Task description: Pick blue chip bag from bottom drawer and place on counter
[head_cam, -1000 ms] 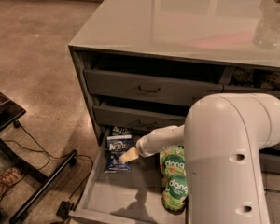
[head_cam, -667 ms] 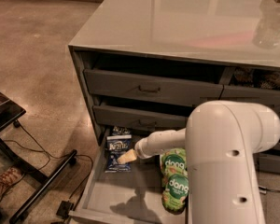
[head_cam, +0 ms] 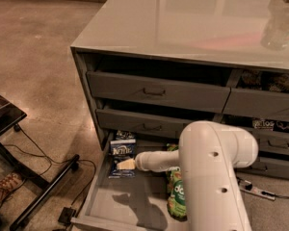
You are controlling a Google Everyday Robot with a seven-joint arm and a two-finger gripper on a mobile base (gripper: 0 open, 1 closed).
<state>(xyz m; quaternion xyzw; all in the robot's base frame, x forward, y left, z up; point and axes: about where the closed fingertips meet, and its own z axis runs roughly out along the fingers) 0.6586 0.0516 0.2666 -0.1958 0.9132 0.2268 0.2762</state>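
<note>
The blue chip bag (head_cam: 122,154) lies flat in the back left of the open bottom drawer (head_cam: 116,201), its white "Kettle" band facing up. My gripper (head_cam: 125,164) reaches left from the white arm (head_cam: 212,177) and sits low over the bag's front half, its pale tips touching or just above it. The glossy grey counter (head_cam: 183,23) is the cabinet's top, above and behind. The arm hides the drawer's middle and right.
A green snack bag (head_cam: 176,196) lies in the drawer, partly behind the arm. Partly open grey drawers with bar handles (head_cam: 154,91) stack above. A black stand (head_cam: 19,177) with cables sits on the floor at left. A clear object (head_cam: 279,28) stands on the counter's right.
The arm's big white body has shifted slightly left and down in view. The gripper stays over the blue bag, which has not moved.
</note>
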